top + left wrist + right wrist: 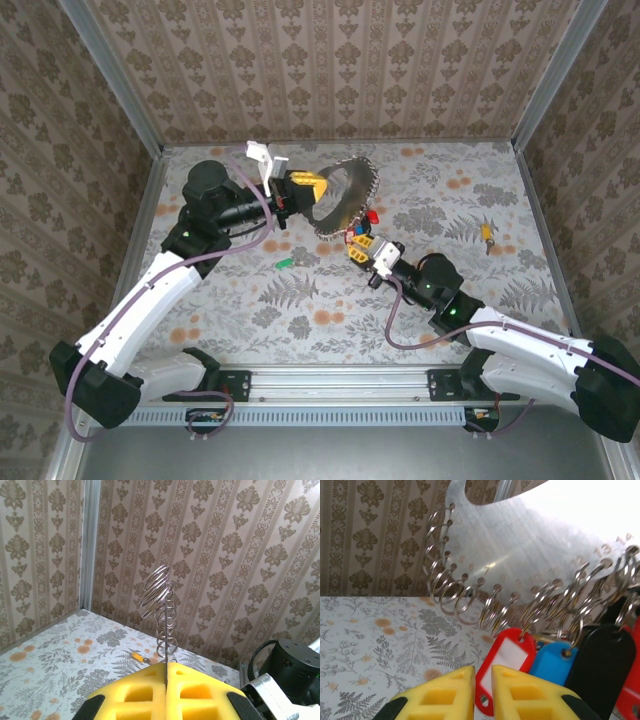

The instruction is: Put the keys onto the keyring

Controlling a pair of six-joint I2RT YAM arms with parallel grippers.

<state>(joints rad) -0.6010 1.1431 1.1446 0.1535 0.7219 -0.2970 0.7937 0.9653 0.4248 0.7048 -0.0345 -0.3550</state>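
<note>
My left gripper (305,187) is shut on the edge of a half-round metal plate (345,195) and holds it upright above the table. Along the plate's rim hangs a row of keyring loops (450,587). In the left wrist view the plate (165,672) is edge-on between the yellow pads, the rings (161,600) stacked above. Red (507,652), blue (551,661) and black (601,666) keys with plastic tag heads hang from rings. My right gripper (482,682) is still slightly open around the red key's lower end.
A green key (284,263) lies loose on the patterned table left of the right gripper (360,247). A yellow key (487,234) lies further right, also seen on the table (136,656). Wallpapered walls close in the back and both sides.
</note>
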